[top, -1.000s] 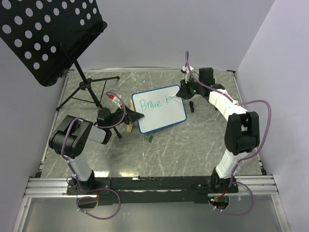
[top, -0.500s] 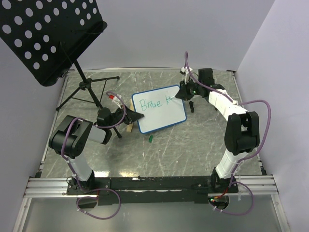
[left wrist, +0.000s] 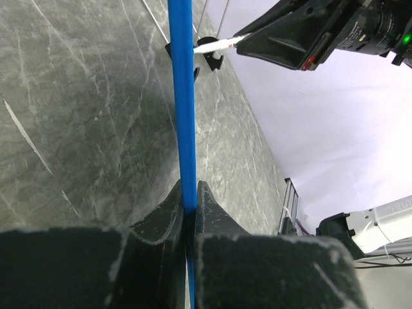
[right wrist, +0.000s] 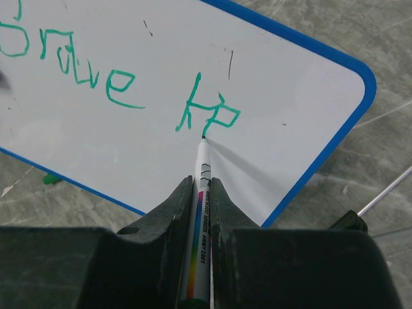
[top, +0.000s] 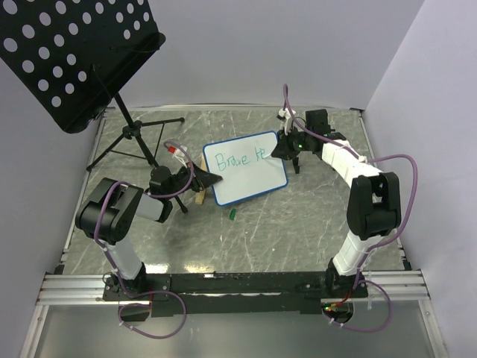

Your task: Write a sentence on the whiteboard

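Observation:
The whiteboard (top: 250,177), white with a thin blue rim, lies tilted at the table's middle. Green letters (top: 237,158) read "Brave ke"; in the right wrist view the writing (right wrist: 122,90) ends in a half-formed "e". My right gripper (top: 281,148) is shut on a white marker (right wrist: 201,193), its green tip touching the board below the last letter. My left gripper (top: 211,179) is shut on the board's left edge; in the left wrist view the blue rim (left wrist: 183,103) runs straight up from between my fingers. The marker tip also shows there (left wrist: 212,46).
A black perforated music-stand panel (top: 71,52) on a tripod (top: 134,138) stands at the back left. A wooden block (top: 200,195) lies by the left gripper. A small green cap (top: 232,215) lies in front of the board. A small black piece (top: 297,165) sits right of the board.
The right gripper has moved a little toward the front along the board with the marker. The writing has grown from "Brave k" to "Brave ke". The left arm and the board have not moved.

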{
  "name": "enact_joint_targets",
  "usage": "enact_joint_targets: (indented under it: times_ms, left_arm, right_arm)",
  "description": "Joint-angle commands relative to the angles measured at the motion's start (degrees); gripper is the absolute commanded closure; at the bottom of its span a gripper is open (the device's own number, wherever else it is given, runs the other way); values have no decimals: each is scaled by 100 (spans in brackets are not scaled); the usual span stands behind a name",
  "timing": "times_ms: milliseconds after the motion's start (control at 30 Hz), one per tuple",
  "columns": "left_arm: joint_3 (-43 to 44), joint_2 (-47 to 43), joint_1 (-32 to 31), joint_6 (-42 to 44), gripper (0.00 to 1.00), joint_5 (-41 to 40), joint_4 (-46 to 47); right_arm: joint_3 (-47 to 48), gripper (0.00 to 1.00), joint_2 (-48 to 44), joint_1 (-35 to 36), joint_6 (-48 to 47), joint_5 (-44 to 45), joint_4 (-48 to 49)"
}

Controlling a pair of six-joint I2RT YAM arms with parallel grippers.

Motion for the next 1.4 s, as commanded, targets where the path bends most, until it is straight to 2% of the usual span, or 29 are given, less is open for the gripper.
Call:
enact_joint_targets:
  times_ms: [0,433,1367]
  left_arm:
    - [122,-82,-24,151,99,219,1347]
    - [122,-73,-24,151,99,245,1356]
    - [69,-100,-24,159,99,263,1391]
  right_arm:
    - [-117,100,-201,19,-98,332,22]
    - [-3,100,-526,-192,192,52,391]
    - [305,100,72,-244,104,359,127]
